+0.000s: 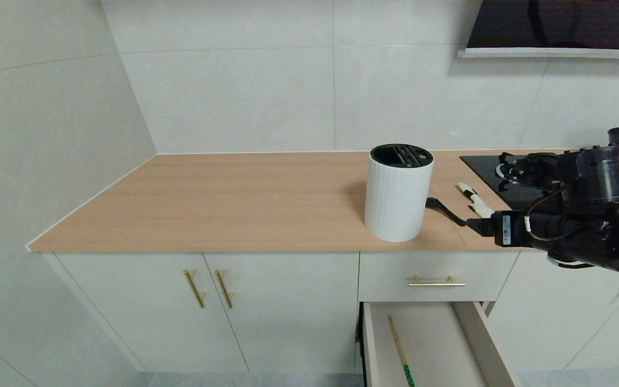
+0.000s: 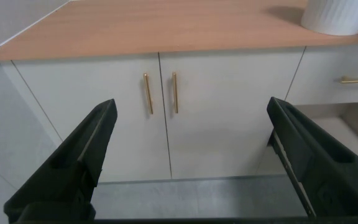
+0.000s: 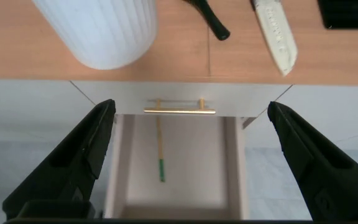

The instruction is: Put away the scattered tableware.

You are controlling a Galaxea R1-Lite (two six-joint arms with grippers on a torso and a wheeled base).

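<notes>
wooden bench [image 1: 223,199] against tiled walls [image 1: 234,97]: white holder [image 1: 398,193], black utensil [image 1: 444,210] and knife [image 1: 473,199] near its front edge, chopstick [image 1: 400,349] in the open drawer [image 1: 433,333] below. left gripper [image 2: 191,112] and right gripper [image 3: 191,112] jaws gape; the utensil's end hides behind the holder.

The head camera looks down across the bench [image 1: 234,199] from well back. The left wrist camera faces the cabinet doors [image 2: 160,112]; the right hangs over the open drawer [image 3: 191,168]. All three catch the white holder [image 3: 98,28].
</notes>
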